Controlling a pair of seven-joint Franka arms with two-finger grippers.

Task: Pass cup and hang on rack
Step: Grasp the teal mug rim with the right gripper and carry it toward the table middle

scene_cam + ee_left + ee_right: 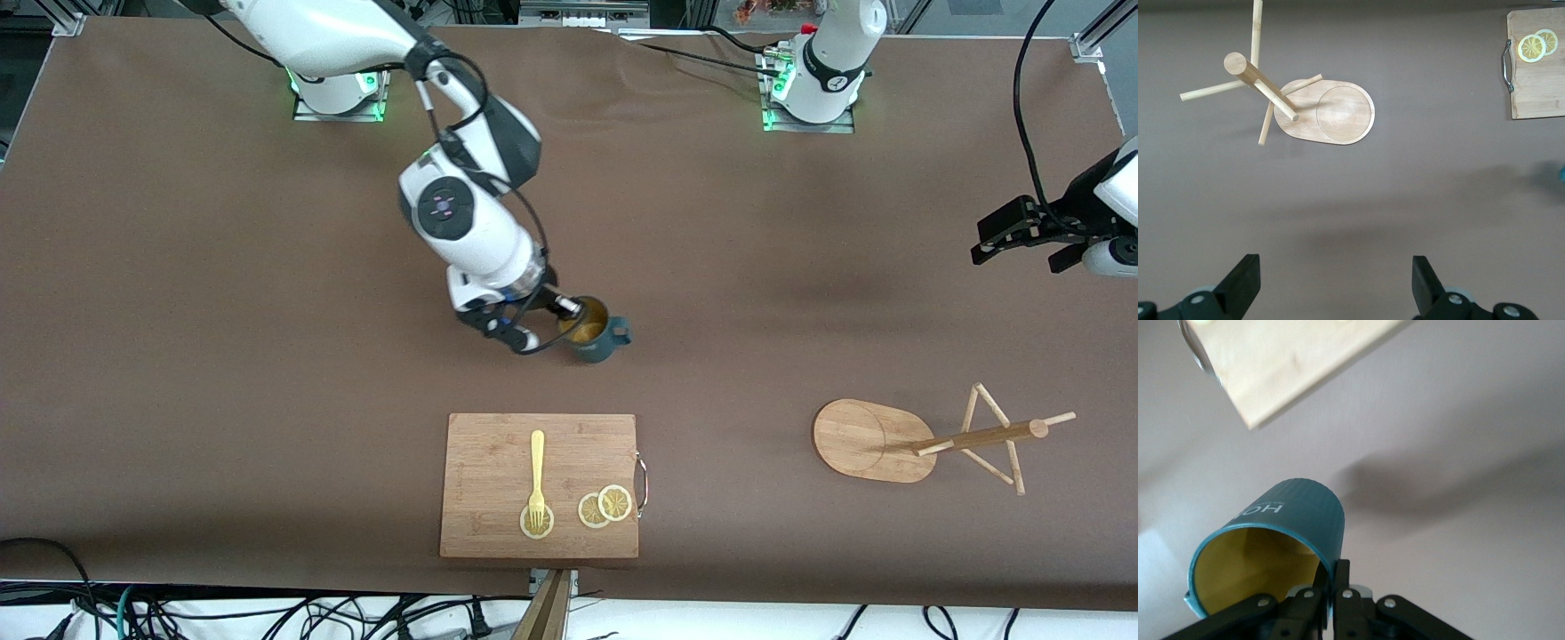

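Right gripper (544,325) pinches the cup (594,337) by its rim at frame centre.
Handle faces away, free for a peg; left gripper (1022,238) waits spread wide at right edge, above the rack (898,440).

This is a robotics lab or test bench, not a home kitchen. Two white robot arms stand on metal base plates (338,98) bolted to the table, each lit by green status lights. A plain brown cloth (222,311) covers the whole table. Aluminium frame rails (67,18) show at the table's corners, and loose black cables (267,613) lie tangled along the edge nearest the front camera. The household things look like staged props: a wooden cutting board (480,524) with a yellow fork (537,476) and lemon slices (605,507), and a bamboo mug rack (867,440) set toward the left arm's end.
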